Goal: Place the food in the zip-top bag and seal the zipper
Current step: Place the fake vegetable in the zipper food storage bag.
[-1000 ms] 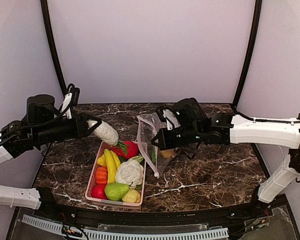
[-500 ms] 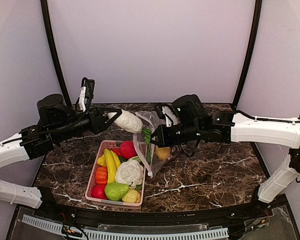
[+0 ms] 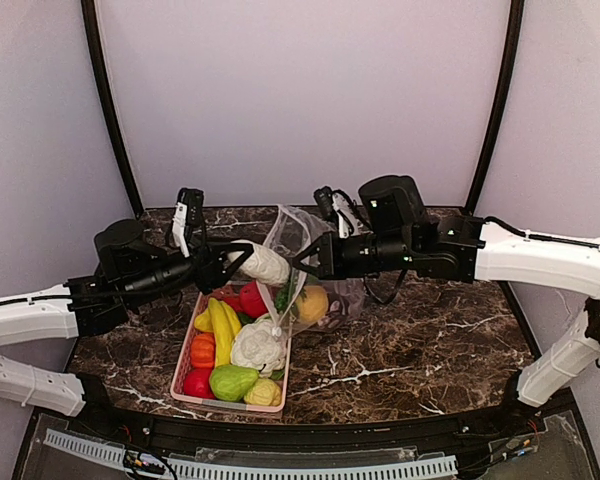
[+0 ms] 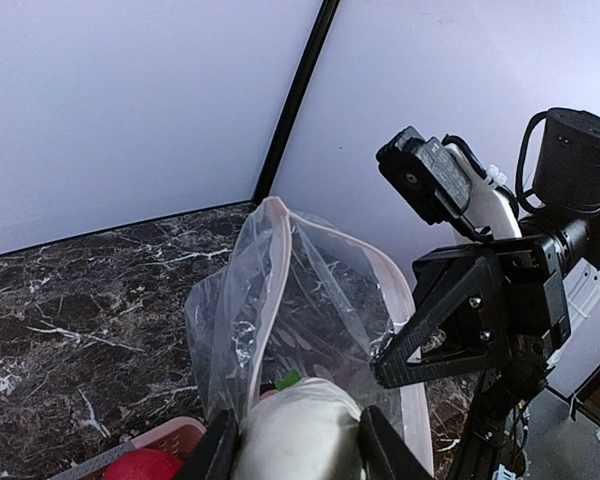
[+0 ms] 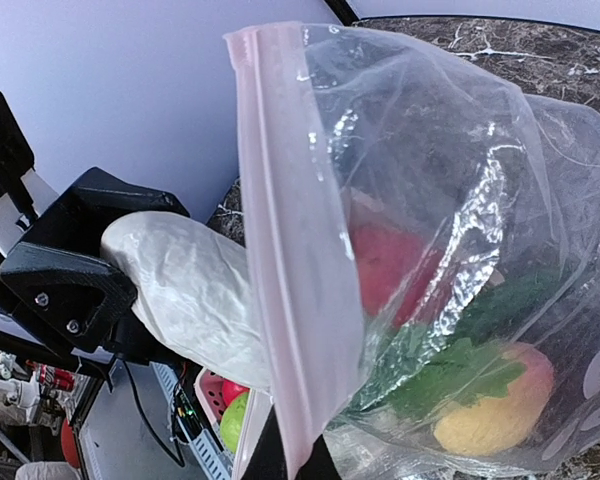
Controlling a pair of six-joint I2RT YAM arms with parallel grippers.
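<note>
Left gripper (image 3: 245, 263): clamped on one end of a long white vegetable (image 3: 272, 268), a finger (image 4: 220, 455) on each side, and held above the far end of the basket. The vegetable's free end points into the mouth of the zip-top bag (image 3: 292, 228), just at the rim. Right gripper (image 3: 302, 266): jaws pressed together, pinching the bag's mouth edge and holding the pouch upright and gaping toward the left arm. Zipper (image 5: 300, 250): pale pink strip along that edge, unsealed, its two sides well apart. Bag contents: a yellow-orange ball (image 3: 312, 303) low in the pouch, with a green leafy piece (image 5: 450, 370) just above it. A red shape shows through the plastic, but whether it lies inside or behind cannot be told. The bag's lower end rests on the dark marble table (image 3: 430, 340), just right of the pink basket (image 3: 185, 352). Basket contents: yellow banana (image 3: 220, 328), white cauliflower (image 3: 258, 345), red fruit (image 3: 255, 298), an orange piece (image 3: 203, 350), a light green piece (image 3: 232, 382), a small yellow piece (image 3: 263, 393) and a second red piece (image 3: 195, 383).
</note>
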